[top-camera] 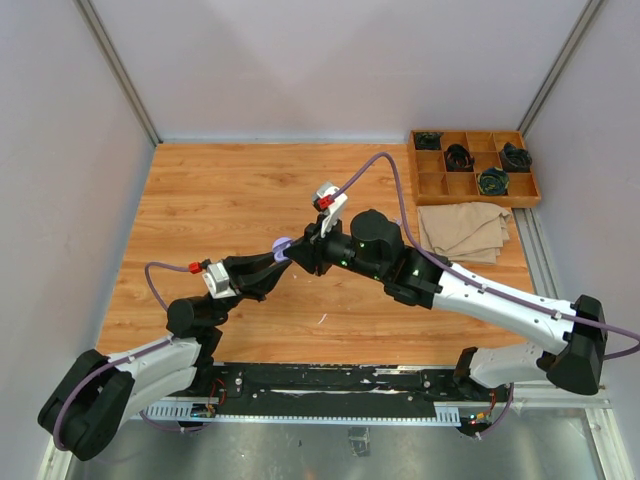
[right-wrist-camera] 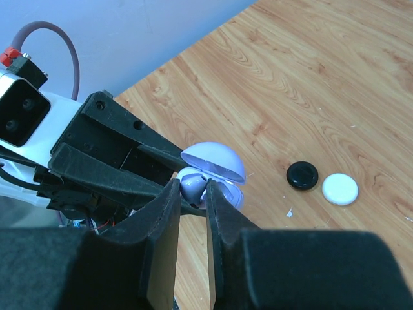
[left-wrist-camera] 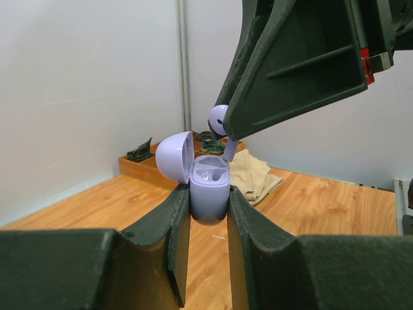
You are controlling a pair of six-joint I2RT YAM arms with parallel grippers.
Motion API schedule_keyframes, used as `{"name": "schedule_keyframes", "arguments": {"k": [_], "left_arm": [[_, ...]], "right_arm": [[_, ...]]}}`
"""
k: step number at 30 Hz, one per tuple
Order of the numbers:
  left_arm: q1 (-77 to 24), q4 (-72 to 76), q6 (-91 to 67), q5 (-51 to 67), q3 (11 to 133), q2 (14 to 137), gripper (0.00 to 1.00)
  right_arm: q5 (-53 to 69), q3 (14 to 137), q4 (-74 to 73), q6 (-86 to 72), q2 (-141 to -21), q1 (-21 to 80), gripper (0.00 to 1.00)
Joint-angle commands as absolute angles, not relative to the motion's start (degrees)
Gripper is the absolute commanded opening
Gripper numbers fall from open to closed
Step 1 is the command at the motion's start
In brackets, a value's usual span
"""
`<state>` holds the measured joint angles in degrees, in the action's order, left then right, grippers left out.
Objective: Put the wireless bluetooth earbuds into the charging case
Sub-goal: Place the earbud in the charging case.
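The left gripper [left-wrist-camera: 208, 199] is clenched on the lilac charging case [left-wrist-camera: 210, 184], which stands upright and flipped open, the well in view empty. The right gripper [right-wrist-camera: 192, 188] pinches a lilac earbud [left-wrist-camera: 219, 120], its stem tip at the case's rim. The wooden tray [top-camera: 475, 201] holds dark coiled things [top-camera: 458, 156] in four compartments.
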<state>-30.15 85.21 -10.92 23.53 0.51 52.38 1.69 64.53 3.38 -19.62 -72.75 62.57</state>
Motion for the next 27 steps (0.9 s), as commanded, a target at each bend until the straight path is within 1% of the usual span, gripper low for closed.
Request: {"name": "schedule_keyframes", "arguments": {"k": [1, 27], "left_arm": [[-30.43, 88.26, -10.27, 23.86, -4.39, 51.68, 0.00], [-30.42, 87.21, -10.20, 20.80, -4.49, 51.54, 0.00]], "right_arm": [[-0.62, 63.72, 7.14, -20.80, -73.24, 63.80, 0.19], [-2.95, 64.71, 6.73, -24.04, -75.86, 65.95, 0.20]]}}
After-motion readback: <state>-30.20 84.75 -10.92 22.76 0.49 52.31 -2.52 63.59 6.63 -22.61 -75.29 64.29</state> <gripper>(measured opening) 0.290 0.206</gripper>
